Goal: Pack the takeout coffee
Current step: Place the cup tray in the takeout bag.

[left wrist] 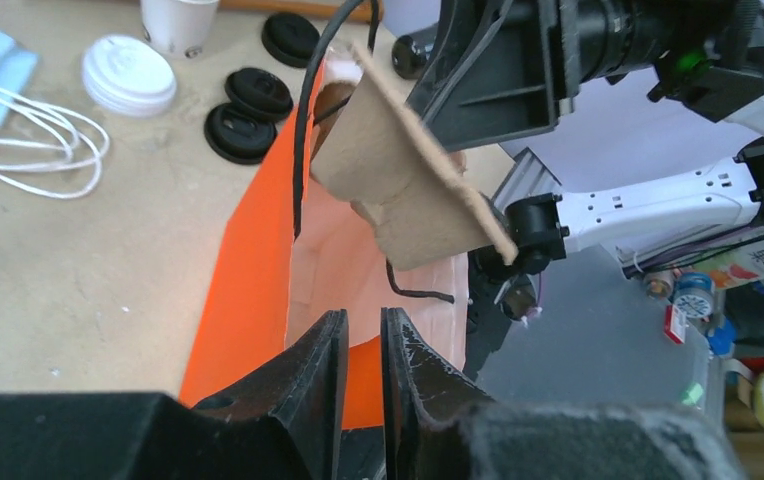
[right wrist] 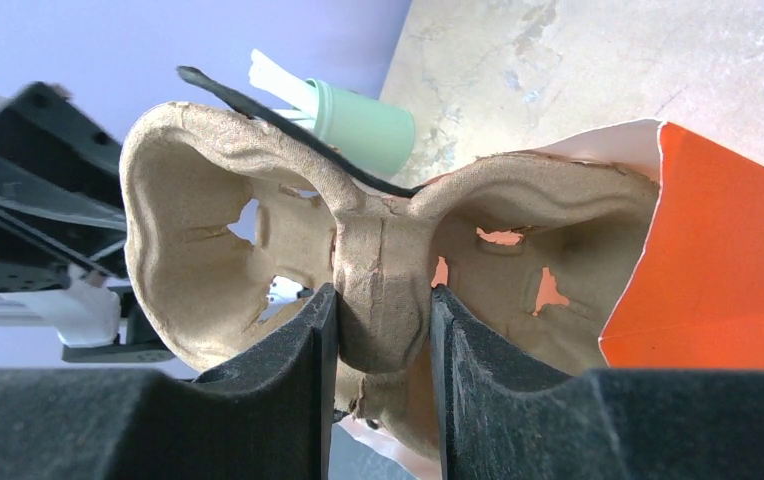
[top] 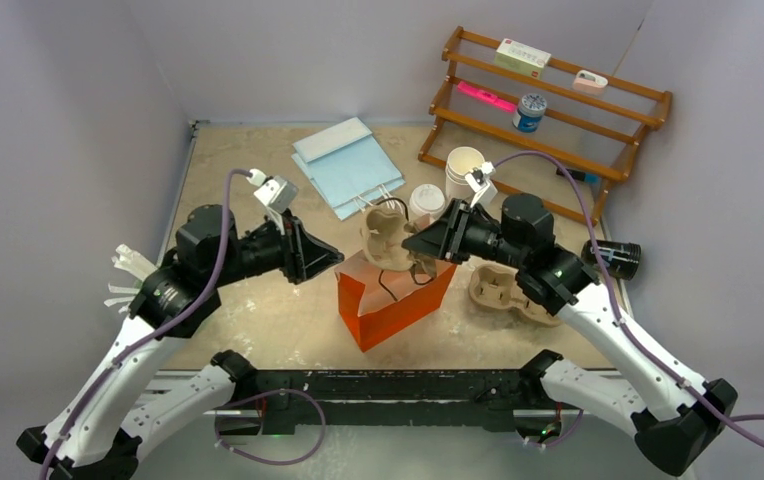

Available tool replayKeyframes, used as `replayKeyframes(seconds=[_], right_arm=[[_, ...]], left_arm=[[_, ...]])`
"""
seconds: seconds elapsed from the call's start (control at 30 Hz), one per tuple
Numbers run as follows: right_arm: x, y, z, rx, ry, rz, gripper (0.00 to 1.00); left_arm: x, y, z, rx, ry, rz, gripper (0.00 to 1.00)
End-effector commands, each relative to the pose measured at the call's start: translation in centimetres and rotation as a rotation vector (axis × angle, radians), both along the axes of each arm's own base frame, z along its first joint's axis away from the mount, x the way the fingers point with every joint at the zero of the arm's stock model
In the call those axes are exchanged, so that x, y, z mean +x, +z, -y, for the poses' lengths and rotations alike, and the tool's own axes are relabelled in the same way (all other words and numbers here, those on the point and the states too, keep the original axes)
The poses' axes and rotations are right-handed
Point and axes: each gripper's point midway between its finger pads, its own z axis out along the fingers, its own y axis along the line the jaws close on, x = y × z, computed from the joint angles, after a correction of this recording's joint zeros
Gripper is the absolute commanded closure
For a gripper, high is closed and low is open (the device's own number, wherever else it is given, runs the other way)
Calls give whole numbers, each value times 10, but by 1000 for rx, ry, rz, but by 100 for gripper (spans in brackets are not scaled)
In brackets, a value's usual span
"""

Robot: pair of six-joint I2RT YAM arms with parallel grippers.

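Observation:
An orange paper bag stands open at the table's middle. My left gripper is at its near-left rim; in the left wrist view its jaws are part open at the bag's wall. My right gripper is shut on the middle ridge of a brown pulp carrier and holds it on edge, partly inside the bag's mouth. One black cup lies on its side at the far right. Three black lids lie on the table beyond the bag.
A second pulp carrier lies under the right arm. White stacked cups and a white lid sit behind the bag. Blue bags lie at the back. A wooden rack is back right. A green cup with sticks is at the left edge.

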Motion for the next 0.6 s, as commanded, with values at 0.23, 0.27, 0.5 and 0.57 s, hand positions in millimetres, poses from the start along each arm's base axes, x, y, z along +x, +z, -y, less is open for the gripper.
replayKeyframes(seconds=[0.23,0.27,0.5,0.57], right_arm=[[12,22,3,89,-96,-4,74],[12,21,2,87,-94,-12,74],[15,17,0,94,-102,-38,74],[16,17,0,94,-102,-39,74]], left_arm=[[13,-3,19,-62,-23,25,67],[14,-5,21,-63,-28,31,64],[9,-10,43,-61,-93,94,60],[6,-12,52,-44,-111,104,62]])
